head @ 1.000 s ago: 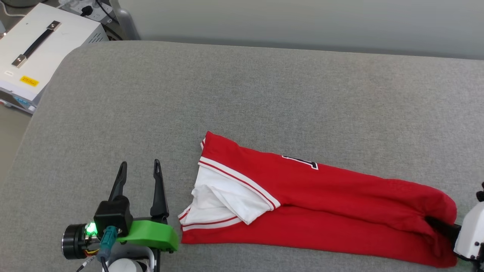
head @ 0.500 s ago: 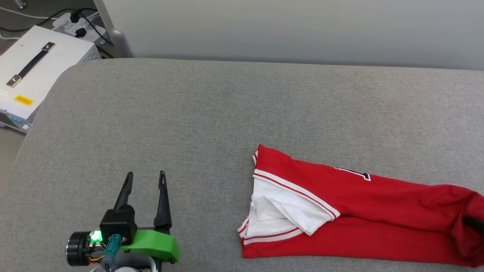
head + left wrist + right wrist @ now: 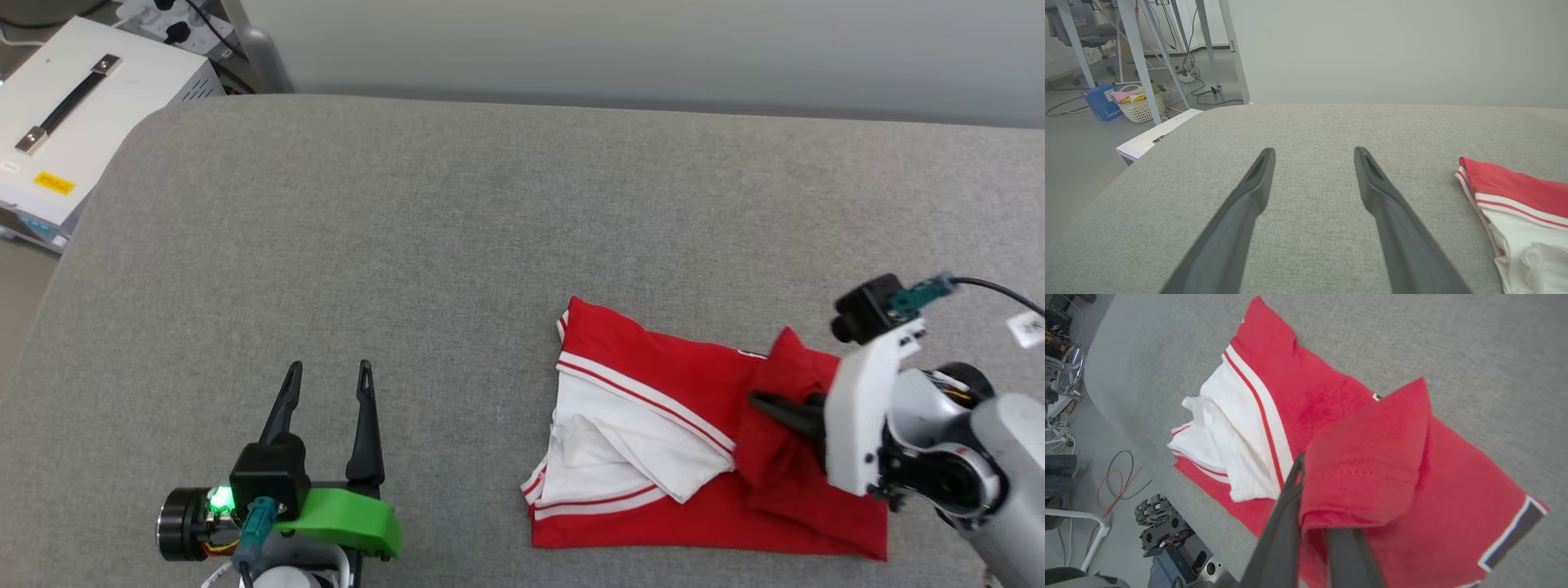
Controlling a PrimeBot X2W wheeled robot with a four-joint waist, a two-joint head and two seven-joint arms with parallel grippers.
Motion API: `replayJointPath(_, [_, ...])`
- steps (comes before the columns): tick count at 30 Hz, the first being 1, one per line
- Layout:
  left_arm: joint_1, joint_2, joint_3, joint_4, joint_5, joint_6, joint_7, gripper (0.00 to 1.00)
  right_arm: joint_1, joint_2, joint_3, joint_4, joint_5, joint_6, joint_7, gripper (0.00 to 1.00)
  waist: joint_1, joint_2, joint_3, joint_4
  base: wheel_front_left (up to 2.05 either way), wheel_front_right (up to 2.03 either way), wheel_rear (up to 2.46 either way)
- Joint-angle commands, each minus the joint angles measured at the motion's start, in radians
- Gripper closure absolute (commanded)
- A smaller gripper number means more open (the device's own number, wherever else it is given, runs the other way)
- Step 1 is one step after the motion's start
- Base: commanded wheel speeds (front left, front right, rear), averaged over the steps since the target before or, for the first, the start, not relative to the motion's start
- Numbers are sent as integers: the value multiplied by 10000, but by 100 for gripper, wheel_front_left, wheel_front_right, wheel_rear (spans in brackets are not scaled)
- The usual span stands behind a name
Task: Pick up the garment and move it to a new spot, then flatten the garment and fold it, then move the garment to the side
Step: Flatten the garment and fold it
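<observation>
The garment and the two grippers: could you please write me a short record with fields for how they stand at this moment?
garment: red, lying on the grey padded surface, right end lifted and doubled over toward the white sleeve
right gripper: shut on the garment's red end
left gripper: open, holding nothing, apart from the garment
fold: partway done

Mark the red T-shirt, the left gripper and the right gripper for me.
red T-shirt [image 3: 653, 365]: head view, on the flat red body.
left gripper [image 3: 329, 369]: head view, midway between its open fingertips.
right gripper [image 3: 761, 402]: head view, at its fingertips, shut on a T-shirt fold.
</observation>
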Motion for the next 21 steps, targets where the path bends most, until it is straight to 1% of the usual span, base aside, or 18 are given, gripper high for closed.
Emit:
replayJointPath(1, [-263, -83, 46, 16, 92, -80, -59, 0, -412, 270, 246, 141, -166, -7, 57, 100, 0, 0, 294, 197, 0, 0, 0])
replayJointPath(6, [-561, -255, 89, 99, 219, -234, -59, 0, -1729, 1390, 1384, 1097, -632, -7, 8, 100, 0, 0, 675, 396, 0, 0, 0])
replayJointPath(10, [-736, -374, 110, 193, 297, -352, -59, 0, -2344, 2133, 2208, 2160, -823, -7, -133, 100, 0, 0, 860, 545, 0, 0, 0])
replayJointPath(14, [-842, -479, 145, 290, 360, -434, -59, 0, -2528, 2563, 2955, 3388, -1001, -7, -339, 100, 0, 0, 946, 653, 0, 0, 0])
replayJointPath(16, [-864, -520, 166, 346, 389, -474, -59, 0, -2552, 2661, 3205, 3848, -1004, -7, -572, 100, 0, 0, 939, 680, 0, 0, 0])
replayJointPath(18, [-841, -548, 227, 402, 409, -494, -59, 0, -2592, 2711, 3408, 4050, -976, -7, -963, 100, 0, 0, 865, 646, 0, 0, 0])
replayJointPath(20, [-760, -564, 315, 459, 430, -506, -59, 0, -2634, 2680, 3528, 4001, -915, -7, -1490, 55, 0, 0, 717, 568, 0, 0, 0])
replayJointPath(21, [-701, -568, 359, 501, 443, -518, -59, 0, -2663, 2597, 3591, 3880, -916, -7, -1819, 0, 0, 0, 614, 511, 0, 0, 0])
